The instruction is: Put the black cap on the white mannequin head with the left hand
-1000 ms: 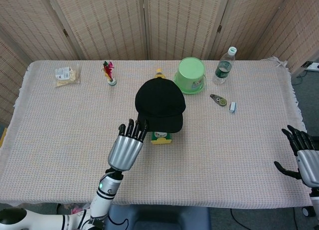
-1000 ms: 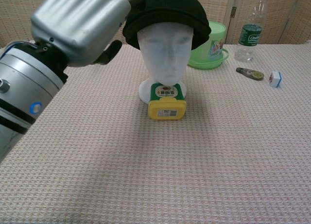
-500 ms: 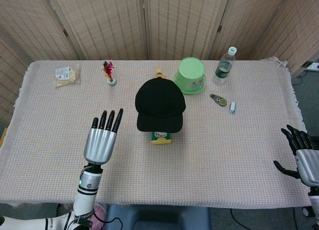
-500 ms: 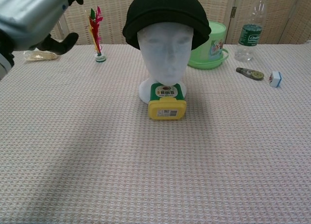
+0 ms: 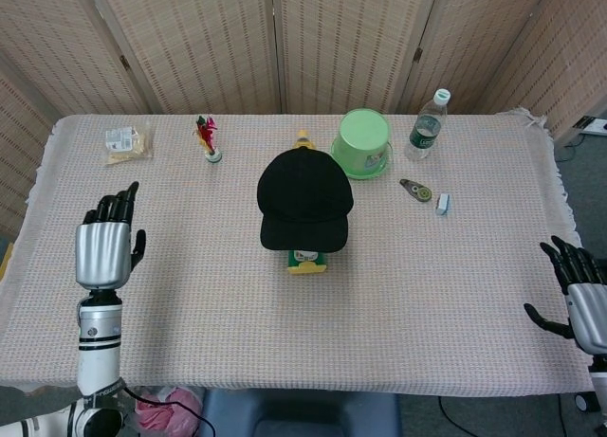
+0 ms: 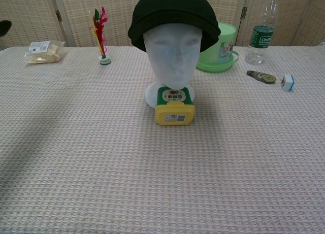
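- Both of my robot hands hold nothing. My left robot hand (image 5: pixel 102 250) is raised over the left side of the counter (image 5: pixel 190 295), palm away from the head camera, fingers loosely apart and slightly bent at the tips, well apart from the cap.
- My right robot hand (image 5: pixel 580 295) sits at the counter's far right edge, partly cut off by the frame, fingers spread and touching nothing.
- Sitting squarely on the white mannequin head (image 6: pixel 172 54) is the black cap (image 5: pixel 305 198), its brim pointing toward me; in the chest view its rim crosses the forehead just above the eyes.
- Just in front of the mannequin's base, touching it or nearly so, lies a yellow bottle with a green label (image 6: pixel 174 107).
- Behind the mannequin, to the right, a green bucket (image 5: pixel 363 143) stands upside down, and a clear water bottle (image 5: pixel 427 125) is upright beside it.
- Near those, a small tape measure (image 5: pixel 415 190) and a little white-and-blue block (image 5: pixel 442 204) lie close together.
- At the back left are a red-and-green feathered toy (image 5: pixel 208 138), upright, and a packet of snacks (image 5: pixel 127 143), lying flat.
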Available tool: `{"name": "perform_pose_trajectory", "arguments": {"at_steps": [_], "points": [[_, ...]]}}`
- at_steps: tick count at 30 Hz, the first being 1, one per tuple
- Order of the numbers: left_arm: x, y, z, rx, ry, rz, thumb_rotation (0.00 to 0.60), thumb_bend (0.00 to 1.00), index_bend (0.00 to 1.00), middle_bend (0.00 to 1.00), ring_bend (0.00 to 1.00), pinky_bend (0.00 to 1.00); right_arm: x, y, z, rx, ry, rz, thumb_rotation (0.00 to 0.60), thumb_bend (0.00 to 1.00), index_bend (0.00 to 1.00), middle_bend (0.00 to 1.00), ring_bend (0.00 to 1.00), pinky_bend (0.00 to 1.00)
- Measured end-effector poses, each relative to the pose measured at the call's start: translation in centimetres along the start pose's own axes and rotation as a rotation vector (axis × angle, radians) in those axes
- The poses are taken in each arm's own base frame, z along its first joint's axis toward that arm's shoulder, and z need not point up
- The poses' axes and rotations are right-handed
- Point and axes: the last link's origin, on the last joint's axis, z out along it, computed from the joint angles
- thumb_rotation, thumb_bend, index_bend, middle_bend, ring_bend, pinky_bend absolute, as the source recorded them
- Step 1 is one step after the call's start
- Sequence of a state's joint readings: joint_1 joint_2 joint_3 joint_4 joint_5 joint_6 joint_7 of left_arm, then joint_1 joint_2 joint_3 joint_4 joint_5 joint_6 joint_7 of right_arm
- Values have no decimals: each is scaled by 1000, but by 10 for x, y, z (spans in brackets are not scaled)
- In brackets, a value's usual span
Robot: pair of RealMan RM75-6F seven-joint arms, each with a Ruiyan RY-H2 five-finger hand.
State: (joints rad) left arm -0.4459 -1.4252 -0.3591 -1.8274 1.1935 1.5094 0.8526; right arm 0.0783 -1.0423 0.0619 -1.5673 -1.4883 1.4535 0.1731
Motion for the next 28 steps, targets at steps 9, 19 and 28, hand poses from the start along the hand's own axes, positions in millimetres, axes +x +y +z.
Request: {"name": "perform_pose_trajectory", "arguments": {"at_steps": [9,19,28], "points": [[-8,-69,15,42,-79,-109,600,385,91,205,189,385,-6,1,7,-31,-7,-27,600,178,0,0,0,0],[-25,-136,-9,68,-144,-164,588,375,53,150,147,341,-17,-2,14,-53,-20,-71,600,178,0,0,0,0],[-37,-165,-59,55,-204,-173,600,374,36,125,141,338,-21,-4,15,-65,-13,-101,600,177,0,0,0,0]]}}
